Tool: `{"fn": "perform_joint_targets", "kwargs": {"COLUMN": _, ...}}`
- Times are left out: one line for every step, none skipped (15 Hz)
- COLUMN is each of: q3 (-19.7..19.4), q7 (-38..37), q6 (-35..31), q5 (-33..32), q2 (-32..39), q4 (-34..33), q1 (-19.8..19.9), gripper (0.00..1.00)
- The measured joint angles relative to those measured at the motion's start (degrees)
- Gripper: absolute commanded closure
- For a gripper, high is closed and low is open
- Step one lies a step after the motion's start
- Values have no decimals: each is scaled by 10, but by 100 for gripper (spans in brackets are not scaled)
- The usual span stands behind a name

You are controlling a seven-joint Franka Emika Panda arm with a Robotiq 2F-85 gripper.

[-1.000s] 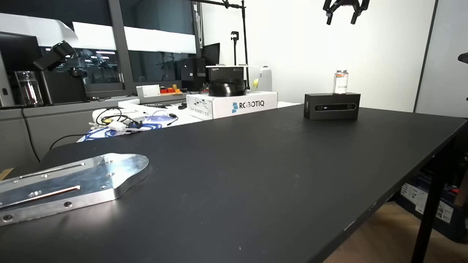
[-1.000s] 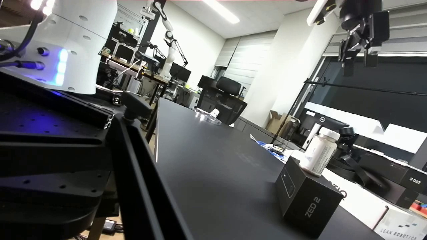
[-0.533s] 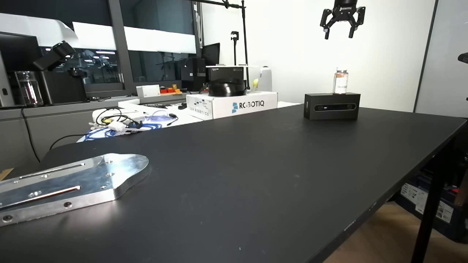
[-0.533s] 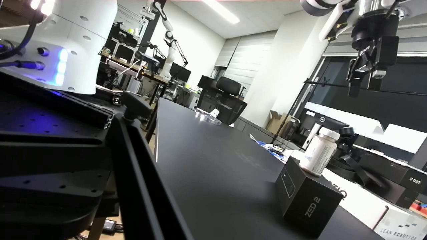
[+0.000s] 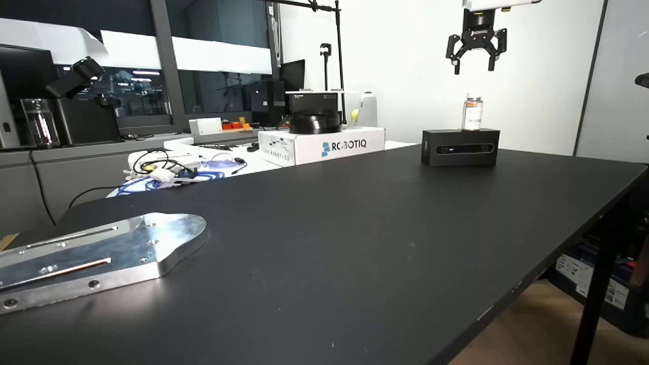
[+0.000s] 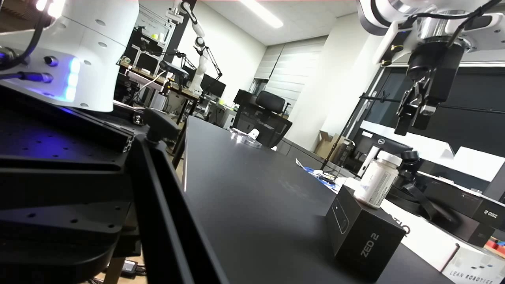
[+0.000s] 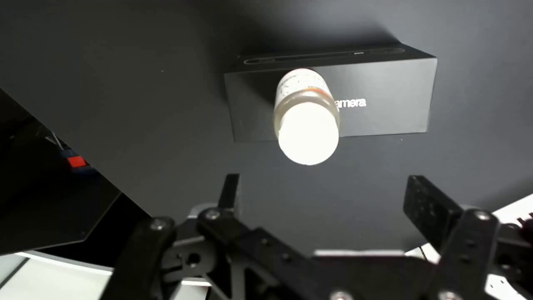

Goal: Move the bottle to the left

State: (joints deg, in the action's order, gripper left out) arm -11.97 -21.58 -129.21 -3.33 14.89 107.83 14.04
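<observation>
The bottle (image 5: 472, 114) is small, whitish, with a white cap and an orange-red band. It stands upright on top of the low black box (image 5: 460, 147), as both exterior views show, the bottle (image 6: 377, 181) on the box (image 6: 369, 240). In the wrist view I look down on the bottle's white cap (image 7: 308, 133). My gripper (image 5: 474, 71) is open and empty, pointing down above the bottle and apart from it. In the wrist view the gripper's fingers (image 7: 325, 183) are wide apart, with the bottle beyond the tips, a little toward the left finger.
A silver metal plate (image 5: 111, 248) lies at the other end of the black table (image 5: 329, 228). A white Robotiq box (image 5: 339, 147) with black things on it stands beside the table, near tangled cables (image 5: 167, 172). The table's edge (image 5: 537, 274) shows in an exterior view.
My gripper has come down toward the bottle over the last second, staying open. In an exterior view it has also shifted slightly left lately. The bottle and black box have not moved.
</observation>
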Motion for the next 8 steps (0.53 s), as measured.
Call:
{"fn": "perform_joint_targets", "kwargs": {"q3": -2, "q7": 0, "q6": 6, "q5": 0, "q2": 3, "q4": 0, "q1": 0, "gripper": 0}}
{"fn": "perform_joint_targets", "kwargs": {"q3": -4, "q7": 0, "q6": 8, "q5": 0, "q2": 5, "q4": 0, "q1": -1, "gripper": 0}}
{"fn": "perform_joint_targets", "kwargs": {"q3": -6, "q7": 1, "q6": 7, "q5": 1, "q2": 8, "q4": 0, "q1": -1, "gripper": 0}}
{"fn": "perform_joint_targets", "kwargs": {"q3": -7, "q7": 3, "q6": 5, "q5": 3, "q2": 9, "q4": 0, "q1": 0, "gripper": 0}}
{"fn": "perform_joint_targets", "kwargs": {"q3": -8, "q7": 5, "q6": 2, "q5": 7, "q2": 12, "q4": 1, "q1": 0, "gripper": 0}}
{"fn": "perform_joint_targets", "kwargs": {"q3": -8, "q7": 10, "q6": -2, "q5": 13, "q2": 14, "q4": 1, "q1": 0, "gripper": 0}}
{"fn": "perform_joint_targets", "kwargs": {"q3": -8, "q7": 13, "q6": -5, "q5": 18, "q2": 16, "q4": 2, "q1": 0, "gripper": 0}}
{"fn": "perform_joint_targets", "kwargs": {"q3": -8, "q7": 17, "q6": -7, "q5": 23, "q2": 19, "q4": 3, "q1": 0, "gripper": 0}}
